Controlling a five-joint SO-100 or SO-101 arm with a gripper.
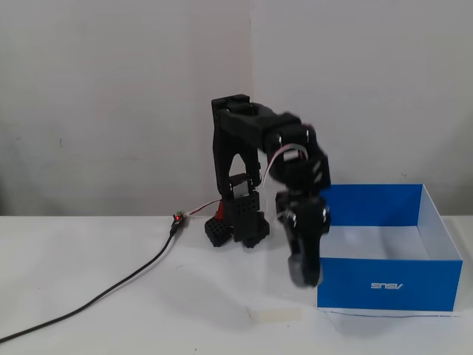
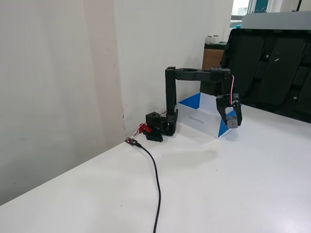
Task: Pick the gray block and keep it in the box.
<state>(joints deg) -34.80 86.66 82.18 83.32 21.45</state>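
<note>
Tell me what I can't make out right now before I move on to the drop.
- gray block: small in the side fixed view; motion-blurred inside the gripper in the front fixed view.
- box: floor mostly hidden; the front wall blocks it in the front view, the near wall in the side view.
</note>
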